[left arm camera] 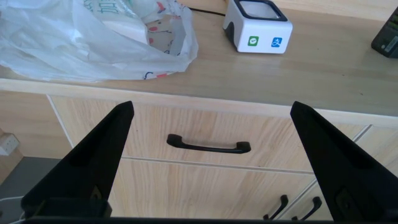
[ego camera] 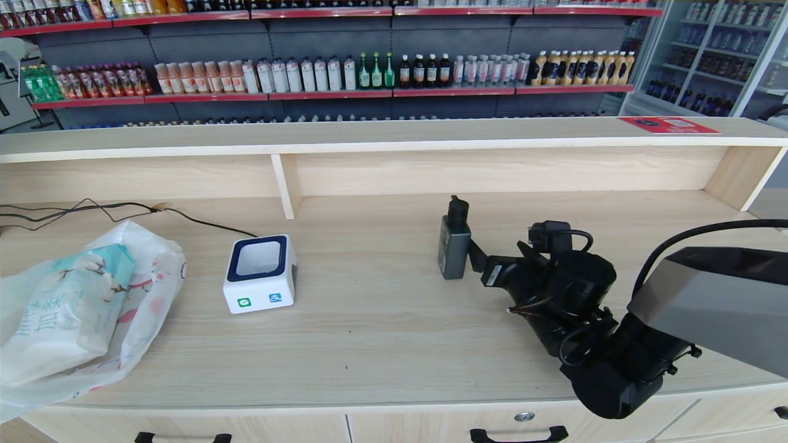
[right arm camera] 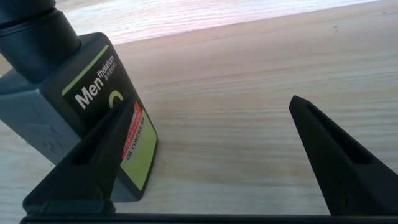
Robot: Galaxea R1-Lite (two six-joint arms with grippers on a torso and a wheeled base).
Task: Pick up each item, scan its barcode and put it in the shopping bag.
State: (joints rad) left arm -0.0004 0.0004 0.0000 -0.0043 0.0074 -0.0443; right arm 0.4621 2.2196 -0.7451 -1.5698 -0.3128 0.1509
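Counter (ego camera: 369,320); right gripper (ego camera: 495,253) spread beside bottle (ego camera: 454,246)

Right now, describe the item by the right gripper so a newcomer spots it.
On the wooden counter, look right of the white scanner box, by the right gripper. The dark grey bottle with a black cap is the counter's only bottle.
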